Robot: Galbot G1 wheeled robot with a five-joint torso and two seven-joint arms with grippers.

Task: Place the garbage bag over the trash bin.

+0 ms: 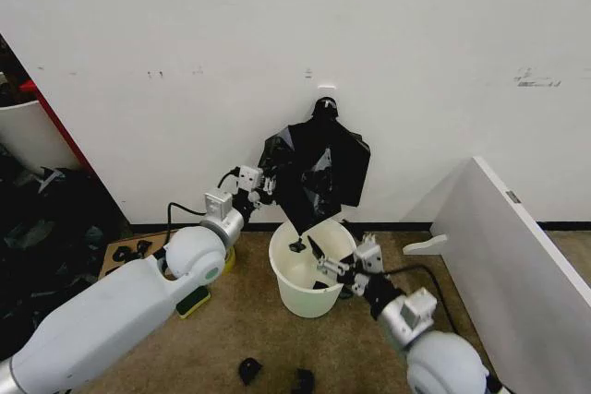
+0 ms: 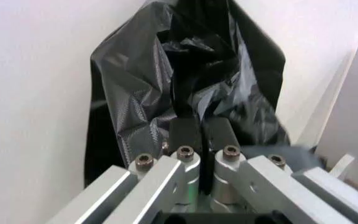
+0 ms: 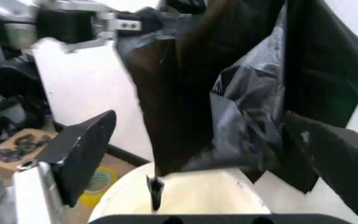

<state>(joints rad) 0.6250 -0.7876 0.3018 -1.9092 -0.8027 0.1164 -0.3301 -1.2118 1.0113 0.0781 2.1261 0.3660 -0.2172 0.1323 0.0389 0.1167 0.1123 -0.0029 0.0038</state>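
The garbage bag (image 1: pixel 314 177) hangs crinkled and glossy black against the wall, below a knotted black sheaf top (image 1: pixel 324 107). My left gripper (image 1: pixel 266 182) is at the bag's left edge and shut on it; the left wrist view shows black plastic (image 2: pixel 166 79) pinched between the closed fingers (image 2: pixel 185 133). The cream-white trash bin (image 1: pixel 286 279) stands on the floor directly under the bag. My right gripper (image 1: pixel 319 261) is open over the bin's mouth. In the right wrist view the bag's lower corner (image 3: pixel 185 116) hangs between its spread fingers (image 3: pixel 82 149), above the bin's rim (image 3: pixel 123 191).
A white board (image 1: pixel 517 246) leans against the wall at the right. A cardboard piece (image 1: pixel 125 254) with black scraps lies at the left. More scraps (image 1: pixel 249 371) lie on the floor in front. A white container with a red edge (image 1: pixel 28 136) stands far left.
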